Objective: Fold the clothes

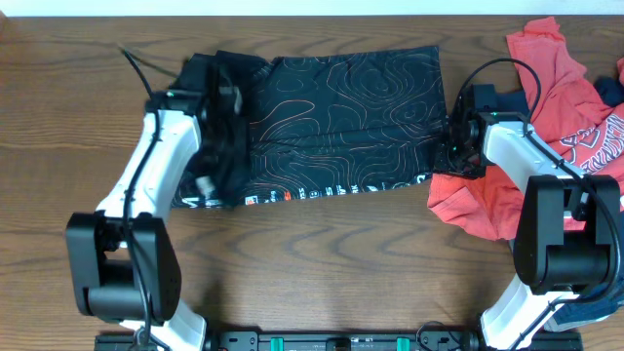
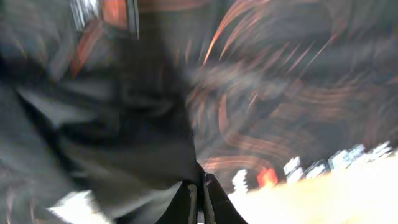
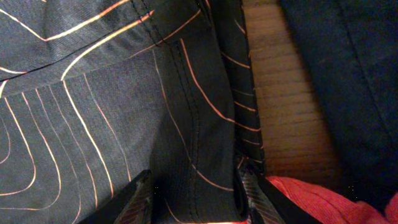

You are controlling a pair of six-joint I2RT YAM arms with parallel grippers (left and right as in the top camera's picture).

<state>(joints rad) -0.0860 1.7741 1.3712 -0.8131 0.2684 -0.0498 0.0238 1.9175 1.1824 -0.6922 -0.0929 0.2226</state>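
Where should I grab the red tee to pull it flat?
Pinch the red tee at its near left edge, coming from the left over the table. That edge lies spread and free; the rest is bunched under the right arm.

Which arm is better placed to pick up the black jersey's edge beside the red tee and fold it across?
Right. The right gripper sits at that edge of the black jersey, its fingers apart with fabric between them. The left gripper is over the far end, and its wrist view is blurred.
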